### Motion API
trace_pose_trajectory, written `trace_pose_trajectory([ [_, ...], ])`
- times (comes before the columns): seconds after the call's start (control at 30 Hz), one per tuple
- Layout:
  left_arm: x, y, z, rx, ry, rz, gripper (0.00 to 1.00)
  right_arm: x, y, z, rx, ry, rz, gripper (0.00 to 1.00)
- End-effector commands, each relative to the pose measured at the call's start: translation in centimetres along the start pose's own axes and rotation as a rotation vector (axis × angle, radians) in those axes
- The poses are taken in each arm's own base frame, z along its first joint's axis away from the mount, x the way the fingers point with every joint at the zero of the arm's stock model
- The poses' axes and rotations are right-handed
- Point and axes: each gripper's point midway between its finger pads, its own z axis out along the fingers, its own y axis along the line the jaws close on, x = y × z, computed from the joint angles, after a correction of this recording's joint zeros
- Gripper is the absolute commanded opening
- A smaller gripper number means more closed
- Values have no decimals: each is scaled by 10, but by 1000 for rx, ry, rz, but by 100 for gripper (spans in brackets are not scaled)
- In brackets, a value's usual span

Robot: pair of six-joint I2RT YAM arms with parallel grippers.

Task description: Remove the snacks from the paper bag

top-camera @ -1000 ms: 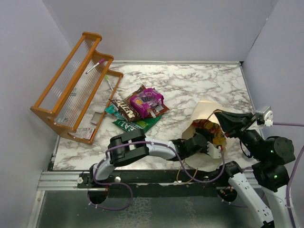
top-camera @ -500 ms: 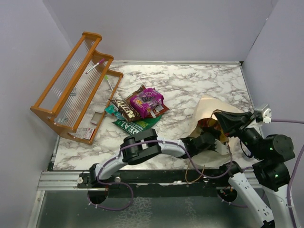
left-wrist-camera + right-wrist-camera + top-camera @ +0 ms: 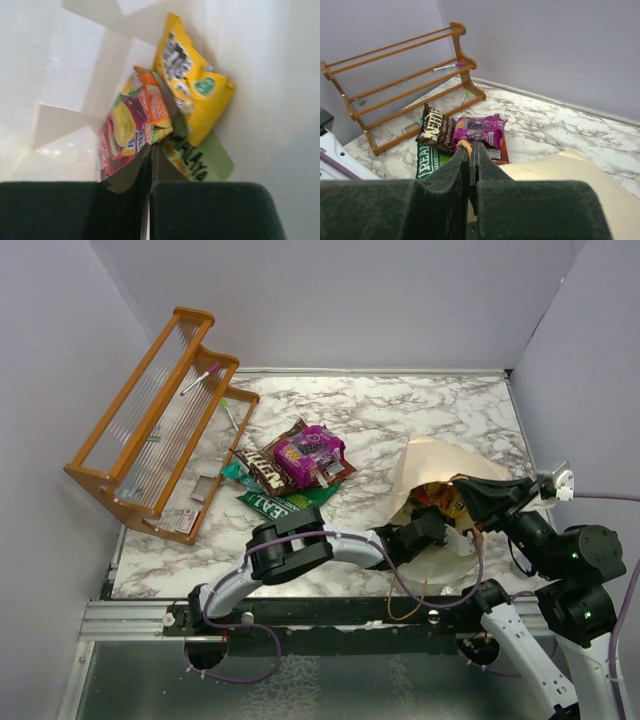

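The paper bag (image 3: 432, 462) lies on its side with its mouth toward the arms. My right gripper (image 3: 470, 146) is shut on its brown cord handle (image 3: 463, 145) and holds the mouth up. My left gripper (image 3: 151, 146) reaches inside the bag, its jaws shut on the lower corner of a red-orange packet (image 3: 131, 129). Beside that packet lie a yellow packet (image 3: 192, 82) and a pale green one (image 3: 206, 161). Out on the table are a magenta packet (image 3: 311, 452), a brown packet (image 3: 262, 470) and a green bag (image 3: 283, 503).
An orange wooden rack (image 3: 150, 420) stands at the back left, with a pen on its shelf. The left arm (image 3: 290, 550) stretches across the near edge toward the bag. Walls close in the table on three sides.
The left gripper pushed deeper into the bag and went from open to shut at the red-orange packet. The bag's mouth shifted slightly left and opened up. The right gripper held its grip.
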Motion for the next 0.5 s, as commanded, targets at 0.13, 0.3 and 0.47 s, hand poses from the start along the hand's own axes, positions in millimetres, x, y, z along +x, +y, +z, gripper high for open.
trace_pose_trajectory([
  [0.13,-51,68,-56,-91,-132,-214,0,-26,2,-4,2,-88,-55,2],
  [0.3,-61,64,-79,-55,-159,-277,0,-24,-1,-5,19,-79,-71,2],
  [0.47,-84,60,-104,1,-210,-307,0,-21,-2,-5,22,-78,-68,2],
])
